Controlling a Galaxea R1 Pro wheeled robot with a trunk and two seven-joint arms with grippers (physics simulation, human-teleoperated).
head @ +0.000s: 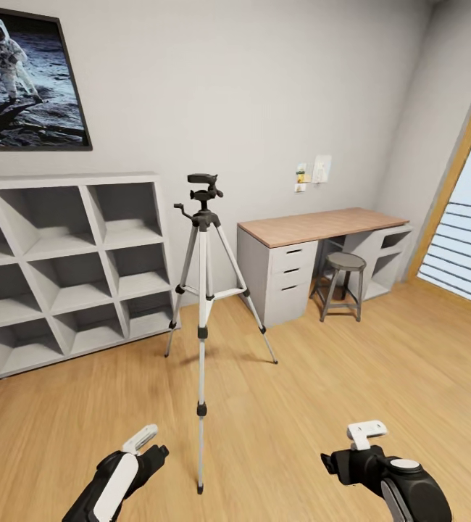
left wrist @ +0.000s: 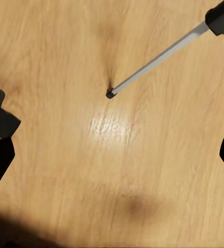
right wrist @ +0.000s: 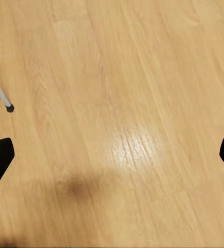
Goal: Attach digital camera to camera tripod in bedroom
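Tripod stands on the wood floor, between the white shelf and the desk. Left gripper and right gripper flank its nearest leg, fingers wide, empty.

Light-grey walls meet a wood-plank floor with a soft glare patch in both wrist views. A framed astronaut picture hangs on the back wall above a white cube shelving unit, 3 cubes wide with open, bare compartments. In the far right corner stands a desk with a wooden top and 3 grey drawers at its left end. A grey round stool stands at the desk's front edge. An oak-framed opening with horizontal rails brightens the right side.
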